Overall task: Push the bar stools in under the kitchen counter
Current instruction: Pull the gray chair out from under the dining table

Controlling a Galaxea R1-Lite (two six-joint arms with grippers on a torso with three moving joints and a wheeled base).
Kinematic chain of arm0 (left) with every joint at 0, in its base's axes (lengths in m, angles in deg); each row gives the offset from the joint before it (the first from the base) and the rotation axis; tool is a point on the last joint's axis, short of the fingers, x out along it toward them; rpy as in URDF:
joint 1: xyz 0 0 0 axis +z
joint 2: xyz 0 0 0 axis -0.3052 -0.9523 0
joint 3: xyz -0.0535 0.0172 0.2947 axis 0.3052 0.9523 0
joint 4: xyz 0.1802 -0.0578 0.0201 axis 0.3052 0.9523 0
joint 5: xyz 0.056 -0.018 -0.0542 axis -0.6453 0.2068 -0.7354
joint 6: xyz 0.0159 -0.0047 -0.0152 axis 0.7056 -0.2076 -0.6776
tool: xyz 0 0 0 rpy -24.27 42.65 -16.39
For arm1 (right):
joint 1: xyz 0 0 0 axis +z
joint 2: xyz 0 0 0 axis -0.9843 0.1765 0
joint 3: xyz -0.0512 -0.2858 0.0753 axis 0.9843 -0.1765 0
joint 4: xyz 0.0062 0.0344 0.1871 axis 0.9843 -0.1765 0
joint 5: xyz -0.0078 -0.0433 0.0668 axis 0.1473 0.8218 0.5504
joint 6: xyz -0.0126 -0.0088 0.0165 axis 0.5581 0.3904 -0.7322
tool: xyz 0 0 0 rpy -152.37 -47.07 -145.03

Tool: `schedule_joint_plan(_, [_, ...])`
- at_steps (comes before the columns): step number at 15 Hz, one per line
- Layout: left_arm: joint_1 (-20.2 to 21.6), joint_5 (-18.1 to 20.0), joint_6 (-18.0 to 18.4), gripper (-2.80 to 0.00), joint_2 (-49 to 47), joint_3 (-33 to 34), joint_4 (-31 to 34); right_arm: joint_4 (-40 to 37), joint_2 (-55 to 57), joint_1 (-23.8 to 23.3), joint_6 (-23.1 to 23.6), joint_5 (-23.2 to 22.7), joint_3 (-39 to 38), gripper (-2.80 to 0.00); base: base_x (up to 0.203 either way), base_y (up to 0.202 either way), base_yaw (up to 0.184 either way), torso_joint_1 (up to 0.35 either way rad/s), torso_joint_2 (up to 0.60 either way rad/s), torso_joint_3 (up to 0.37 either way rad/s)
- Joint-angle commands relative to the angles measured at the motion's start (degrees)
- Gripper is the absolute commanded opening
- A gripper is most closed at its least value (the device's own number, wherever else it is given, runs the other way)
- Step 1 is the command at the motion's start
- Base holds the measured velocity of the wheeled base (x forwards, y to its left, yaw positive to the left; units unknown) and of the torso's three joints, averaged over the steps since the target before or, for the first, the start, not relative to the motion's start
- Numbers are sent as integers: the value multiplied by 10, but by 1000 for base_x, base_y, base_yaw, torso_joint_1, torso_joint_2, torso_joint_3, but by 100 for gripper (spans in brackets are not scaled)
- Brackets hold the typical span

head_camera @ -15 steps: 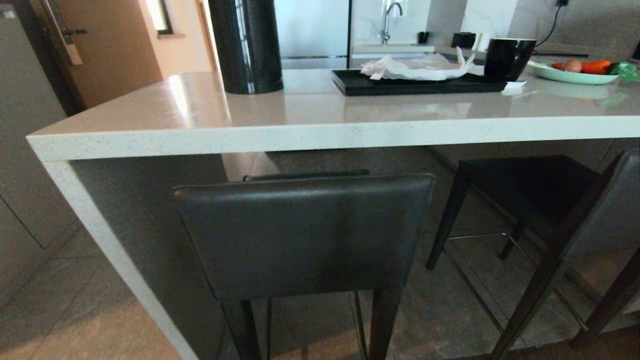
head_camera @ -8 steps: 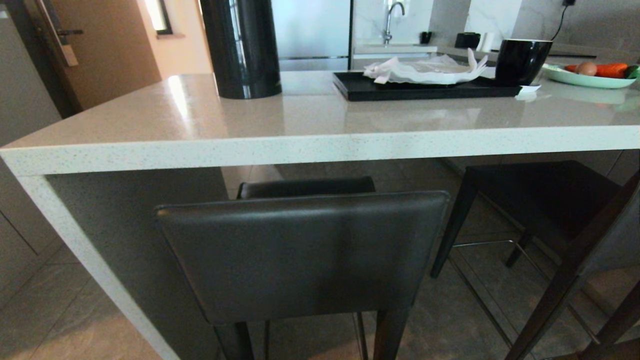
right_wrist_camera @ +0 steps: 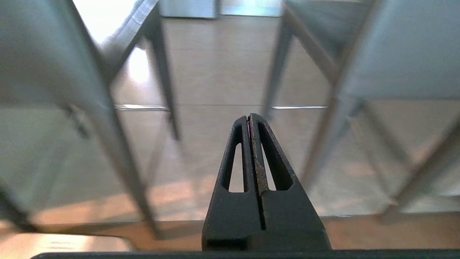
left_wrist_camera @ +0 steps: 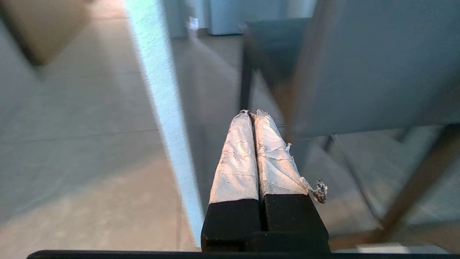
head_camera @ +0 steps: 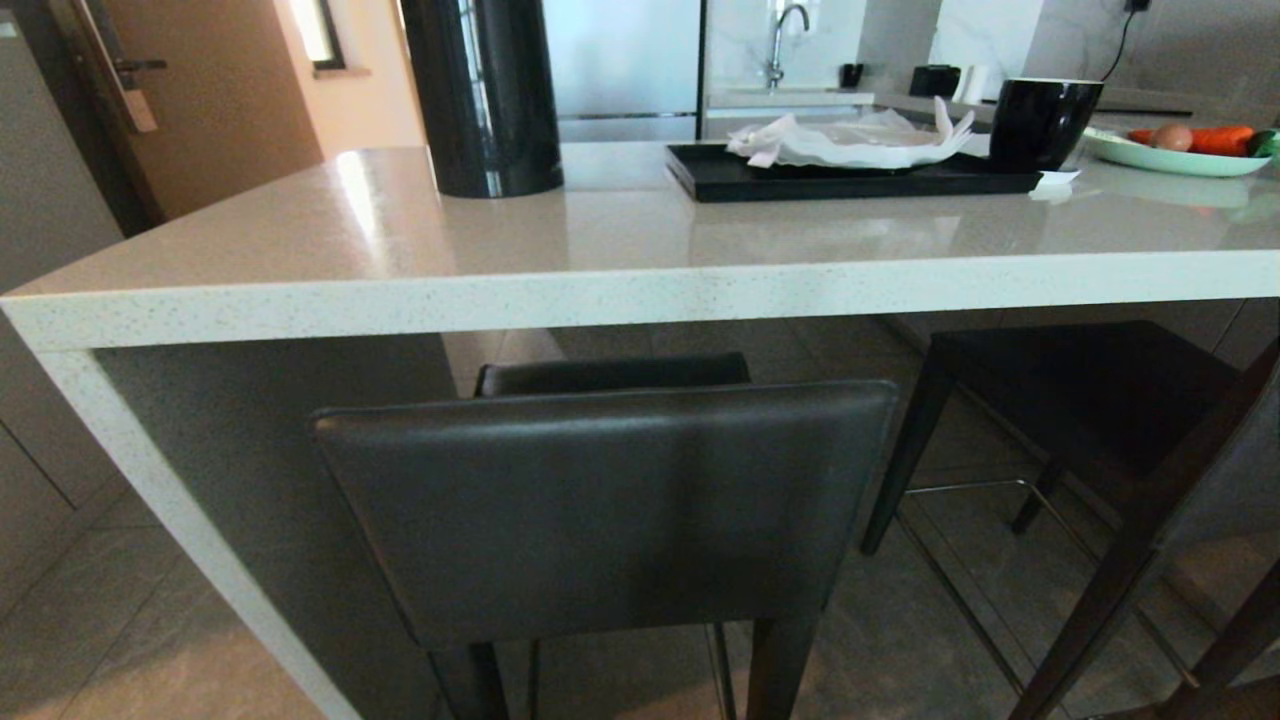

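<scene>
The kitchen counter [head_camera: 620, 290] fills the head view, its thick pale speckled front edge running across and its left corner close to the left side. Compared with a second ago the whole scene sits nearer and shifted: the corner now lies farther left and the backrest looms larger, so the camera has moved, not the furniture. Since half a second ago nothing differs.

The near bar stool [head_camera: 600, 510] stands at the front edge near the left corner, its dark leather backrest outside the edge and its seat tucked beneath the top. The second bar stool [head_camera: 1080, 390] stands to the right, seat partly under the front edge, its backrest cut off at the right.

On the counter's far side stand a tall black cylinder [head_camera: 485, 95], a black tray [head_camera: 850, 175] carrying crumpled white paper [head_camera: 850, 140], a black cup [head_camera: 1040, 120] and a pale green plate [head_camera: 1170, 158] with vegetables near the right end.

The left end effector [left_wrist_camera: 251, 113] has its taped fingers pressed together, empty, low beside the stool's legs. The right end effector [right_wrist_camera: 249, 117] is likewise closed on nothing, pointing between stool legs.
</scene>
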Motion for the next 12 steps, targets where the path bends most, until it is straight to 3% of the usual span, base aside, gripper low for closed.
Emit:
schedule_joint_plan(1, [-5, 23, -1, -280, -82, -31, 9, -4, 121, 0, -21, -21, 58, -280, 0, 0, 0, 0, 0, 0])
schedule_joint_plan(3, [-15, 41, -2, -280, -148, -36, -6, 11, 188, 0, -23, -49, 75, -280, 0, 0, 0, 0, 0, 0])
schedule_joint_plan(5, [-29, 46, -3, -280, -232, -18, -66, 58, 260, 0, -20, -60, 72, -280, 0, 0, 0, 0, 0, 0])
schedule_joint_plan(8, [-40, 48, -9, -280, -406, 26, -238, 193, 382, 11, -10, -75, 46, -280, 0, 0, 0, 0, 0, 0])
schedule_joint_plan(12, [-46, 49, -23, -280, -620, 48, -488, 327, 499, 77, -14, -84, 26, -280, 0, 0, 0, 0, 0, 0])
